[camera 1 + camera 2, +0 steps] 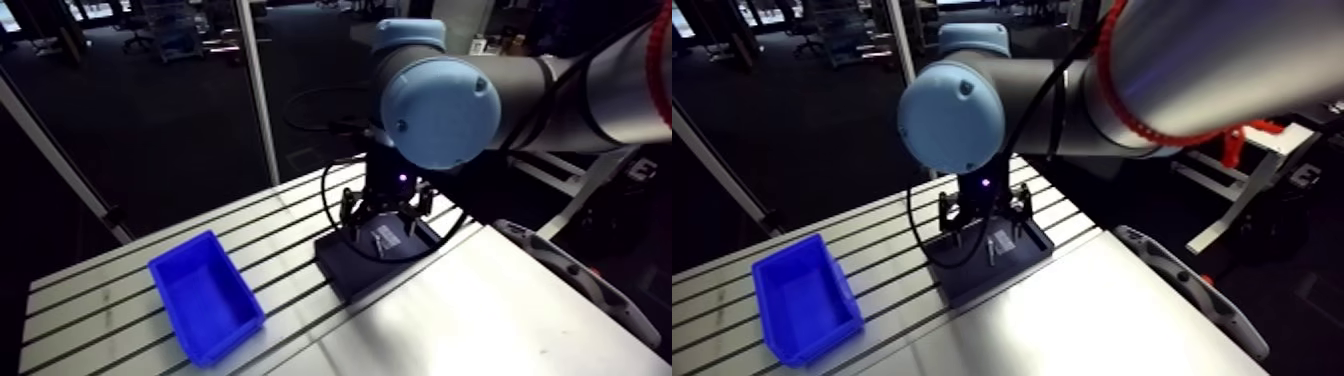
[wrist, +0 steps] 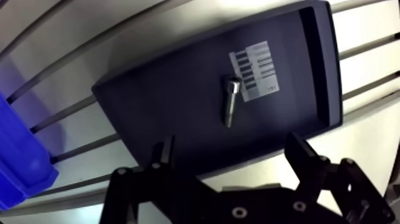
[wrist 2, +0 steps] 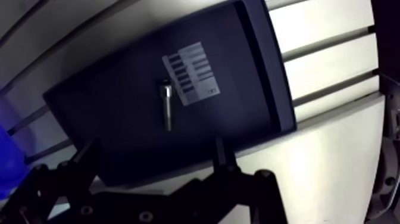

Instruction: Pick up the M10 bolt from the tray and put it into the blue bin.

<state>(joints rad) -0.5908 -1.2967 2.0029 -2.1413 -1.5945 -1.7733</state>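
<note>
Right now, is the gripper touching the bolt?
Apart. In the wrist view the bolt lies on the tray, with bare tray between it and the open gripper.

Robotics lab bench: slotted aluminium table (image 1: pixel 80 300), industrial robot arm (image 1: pixel 440 105) with light-blue joint cap, blue parts bin (image 1: pixel 205 297) at 8 o'clock from black labelled tray (image 1: pixel 345 265).

Counter (image 1: pixel 100 300): is carrying a tray (image 2: pixel 178 107) and a bin (image 1: pixel 200 290), which are sitting apart from each other.
Bin: in the arm view it is sitting left of the tray and nearer the camera.
Tray: is resting on the slotted part, just beside the smooth sheet (image 1: pixel 480 320) lying to its right.
Label (image 2: pixel 256 71): is lying flat on the tray floor.
Bolt (image 2: pixel 231 101): is lying in the tray, with its head touching the label's edge.
Tool (image 2: pixel 231 142): is hanging over the tray, with the bolt lying ahead of it.
</note>
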